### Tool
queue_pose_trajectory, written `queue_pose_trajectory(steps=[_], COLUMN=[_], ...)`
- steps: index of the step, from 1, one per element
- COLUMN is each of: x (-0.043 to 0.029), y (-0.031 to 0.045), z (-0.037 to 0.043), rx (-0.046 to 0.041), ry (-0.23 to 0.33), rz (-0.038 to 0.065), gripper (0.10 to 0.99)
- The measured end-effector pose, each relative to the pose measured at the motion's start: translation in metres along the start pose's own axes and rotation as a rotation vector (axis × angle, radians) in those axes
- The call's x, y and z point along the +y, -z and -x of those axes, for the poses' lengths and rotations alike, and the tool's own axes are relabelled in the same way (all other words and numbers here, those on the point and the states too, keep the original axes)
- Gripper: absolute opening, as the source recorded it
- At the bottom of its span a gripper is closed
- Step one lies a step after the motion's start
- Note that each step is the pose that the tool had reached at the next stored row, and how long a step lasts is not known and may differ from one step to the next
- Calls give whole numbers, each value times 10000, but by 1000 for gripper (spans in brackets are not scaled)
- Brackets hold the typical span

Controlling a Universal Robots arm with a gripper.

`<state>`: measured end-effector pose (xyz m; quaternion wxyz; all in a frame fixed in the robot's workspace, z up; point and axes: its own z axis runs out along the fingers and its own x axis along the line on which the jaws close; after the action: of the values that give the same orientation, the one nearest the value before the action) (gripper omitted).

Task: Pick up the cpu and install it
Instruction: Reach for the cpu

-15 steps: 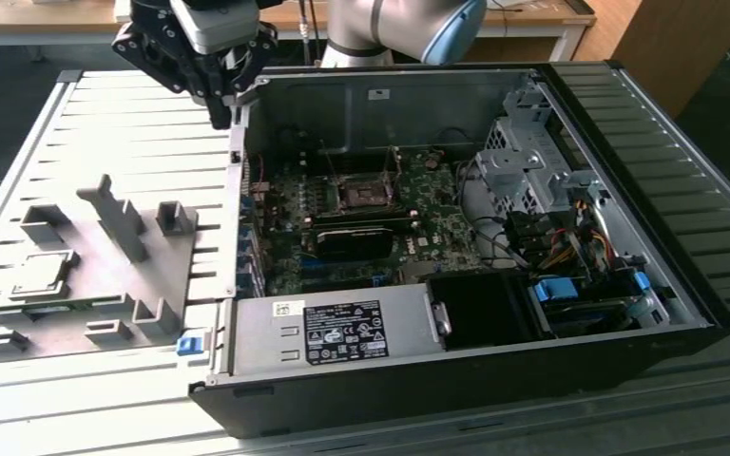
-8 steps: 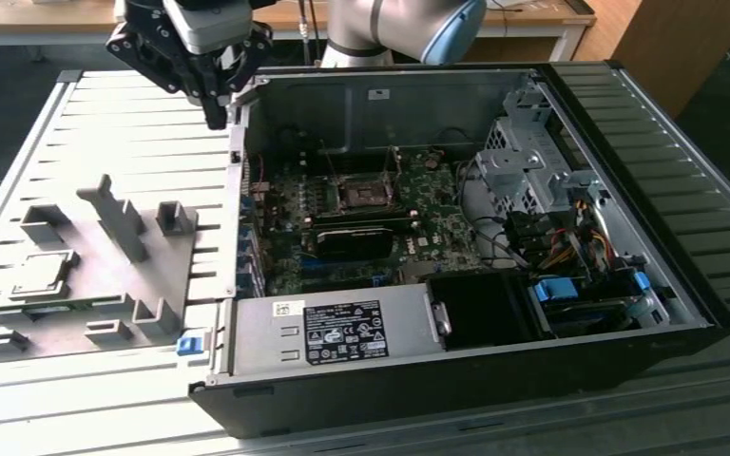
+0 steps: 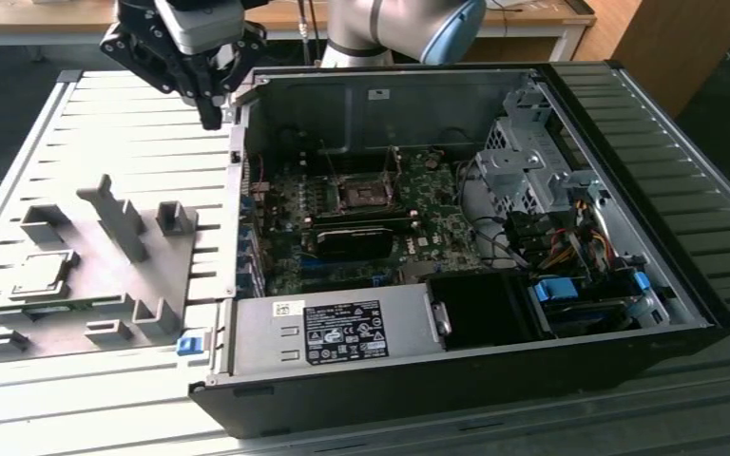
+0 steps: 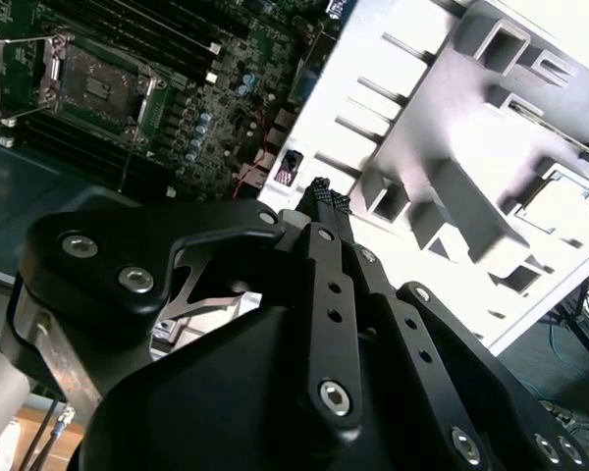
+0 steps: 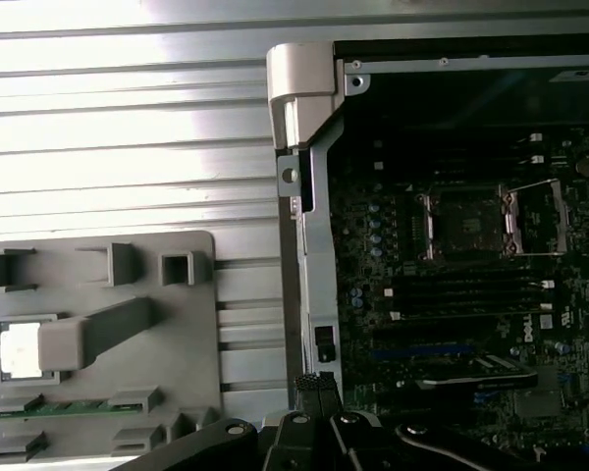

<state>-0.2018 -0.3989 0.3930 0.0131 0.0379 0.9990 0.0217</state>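
Observation:
The cpu (image 3: pixel 43 275) is a small shiny square lying flat in a pocket of the grey fixture (image 3: pixel 182 271) on the exterior view's left. In the first wrist view the cpu (image 5: pixel 18 349) lies partly behind a grey block. The second wrist view has the cpu (image 4: pixel 558 202) as a bright square. My gripper (image 3: pixel 212 116) hangs high over the far left corner of the computer case, away from the cpu, fingers shut with nothing between them. Its tips (image 4: pixel 324 192) meet in the second wrist view. The motherboard socket (image 3: pixel 365 196) stands open with its frame lifted, also in both wrist views (image 5: pixel 466 221) (image 4: pixel 100 84).
The open black computer case (image 3: pixel 619 142) takes up the exterior view's middle and right, with a power supply (image 3: pixel 327 332), drive cage (image 3: pixel 524 157) and cables inside. A green memory stick (image 5: pixel 69 406) lies in the fixture. Upright grey blocks (image 3: pixel 118 217) rise from the fixture. The ribbed table (image 3: pixel 124 123) carries everything.

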Motion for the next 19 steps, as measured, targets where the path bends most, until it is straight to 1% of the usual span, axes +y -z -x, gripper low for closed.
queue_pose_trajectory(steps=[3, 12, 19], x=[-2, -10, -13], y=[1, 3, 4], z=[-23, -125, -177], rx=[0, 0, 0], ry=[-1, 0, 0], rz=[-1, 0, 0], gripper=[106, 106, 106])
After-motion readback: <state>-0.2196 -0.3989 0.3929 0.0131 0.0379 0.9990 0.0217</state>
